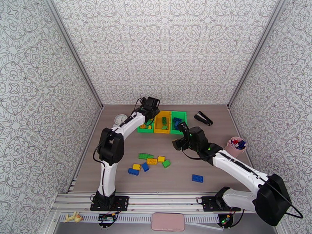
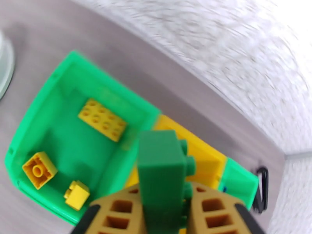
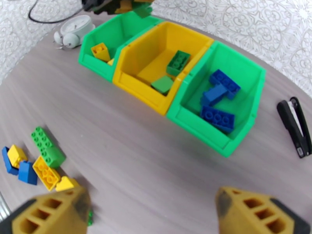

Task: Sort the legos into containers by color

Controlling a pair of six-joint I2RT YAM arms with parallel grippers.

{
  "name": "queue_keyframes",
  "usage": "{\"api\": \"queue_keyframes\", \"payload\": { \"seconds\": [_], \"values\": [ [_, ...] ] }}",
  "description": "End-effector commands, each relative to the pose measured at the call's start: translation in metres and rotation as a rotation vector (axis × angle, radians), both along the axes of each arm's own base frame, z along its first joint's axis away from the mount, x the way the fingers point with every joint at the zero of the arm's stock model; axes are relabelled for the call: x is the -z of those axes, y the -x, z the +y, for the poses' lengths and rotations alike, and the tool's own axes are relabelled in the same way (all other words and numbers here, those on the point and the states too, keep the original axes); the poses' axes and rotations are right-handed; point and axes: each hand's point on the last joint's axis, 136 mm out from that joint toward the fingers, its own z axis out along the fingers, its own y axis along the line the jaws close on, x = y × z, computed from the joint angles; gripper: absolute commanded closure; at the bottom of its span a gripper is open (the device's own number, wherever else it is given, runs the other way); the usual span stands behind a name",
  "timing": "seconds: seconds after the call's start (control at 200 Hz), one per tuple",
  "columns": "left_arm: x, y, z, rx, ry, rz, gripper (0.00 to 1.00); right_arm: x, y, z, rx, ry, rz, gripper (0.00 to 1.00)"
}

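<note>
Three bins stand joined in a row at the far side of the table: the left green bin [image 2: 35,114] has yellow bricks [image 2: 102,119] in it, the yellow bin [image 3: 132,80] has green bricks [image 3: 178,63], and the right green bin [image 3: 249,114] has blue bricks [image 3: 217,117]. The left gripper [image 2: 163,209] is clamped tight on a green brick [image 2: 162,168], holding it upright above the bins, roughly over the wall shared by the left green bin and the yellow bin.

That placement is the main risk. Released there, the brick could strike the rim and tip left among the yellow pieces, or bounce out onto the table. It probably needs to be carried further right before it is let go.

The right gripper [image 3: 152,209] hangs with its jaws wide apart and nothing between them, over bare table just near of the bins. If it reaches left for the loose legos [image 1: 150,160], it could cross the left arm's path. A bump against the bins could also shift the whole row.
</note>
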Motion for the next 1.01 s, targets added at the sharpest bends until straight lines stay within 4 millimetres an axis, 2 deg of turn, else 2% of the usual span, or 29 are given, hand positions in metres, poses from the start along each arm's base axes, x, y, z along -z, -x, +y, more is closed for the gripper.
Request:
{"api": "queue_keyframes", "payload": {
  "seconds": [0.0,0.22,0.32,0.385,0.56,0.76,0.92,1.0],
  "values": [
    [-0.008,0.003,-0.021,0.171,-0.108,-0.037,0.87,-0.008,-0.006,-0.008,0.065,-0.05,-0.031,0.12],
    [0.015,0.009,-0.038,0.246,-0.092,0.017,0.84,-0.014,-0.006,-0.013,0.097,-0.069,-0.042,0.12],
    [0.024,0.009,-0.044,0.269,-0.074,0.04,0.77,-0.014,-0.005,-0.015,0.106,-0.077,-0.036,0.12],
    [0.026,0.009,-0.044,0.272,-0.074,0.046,0.68,-0.013,-0.003,-0.015,0.11,-0.08,-0.028,0.11],
    [0.014,0.013,-0.042,0.274,-0.083,0.022,0.53,-0.007,0.0,-0.014,0.105,-0.081,0.009,0.1],
    [-0.01,0.03,-0.02,0.246,-0.115,-0.029,0.31,0.006,0.0,-0.012,0.124,-0.052,0.095,0.1],
    [-0.015,0.053,0.02,0.181,-0.129,-0.03,0.09,0.023,0.009,0.004,0.1,-0.013,0.181,0.1],
    [-0.013,0.065,0.044,0.141,-0.122,-0.019,0.02,0.032,0.019,0.02,0.063,0.022,0.223,0.09]
  ]
}}
